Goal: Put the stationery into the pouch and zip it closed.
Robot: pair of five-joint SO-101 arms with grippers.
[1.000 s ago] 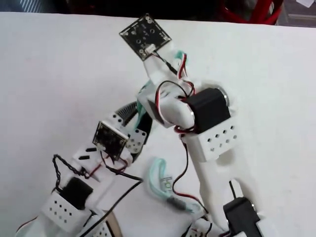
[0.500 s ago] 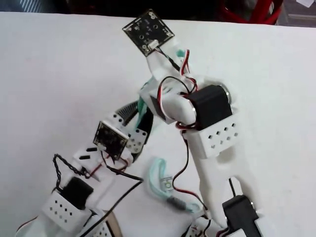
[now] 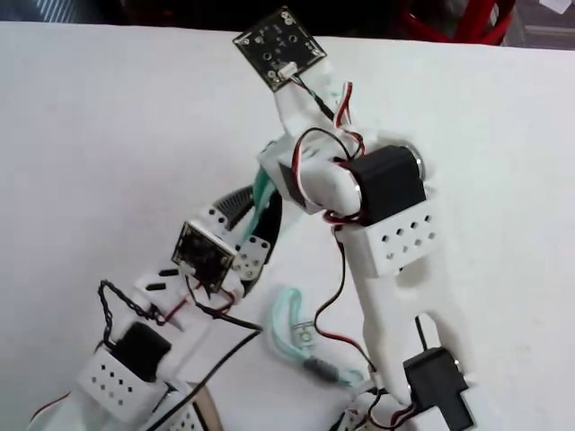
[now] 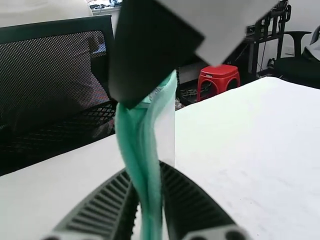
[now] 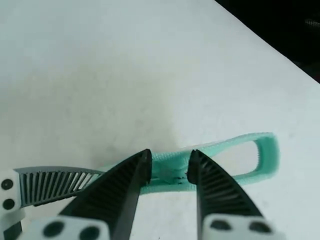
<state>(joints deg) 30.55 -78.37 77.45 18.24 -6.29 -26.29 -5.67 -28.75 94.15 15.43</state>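
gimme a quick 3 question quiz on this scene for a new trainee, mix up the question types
1. True or false: the left gripper is open and empty.
2. The right gripper has its fingers closed on: A a pen, B the green pouch, C a ruler.
3. Fill in: the stool beyond the table is ___.

Key: 1 false, it is clamped on the green pouch; 2 B; 3 red.
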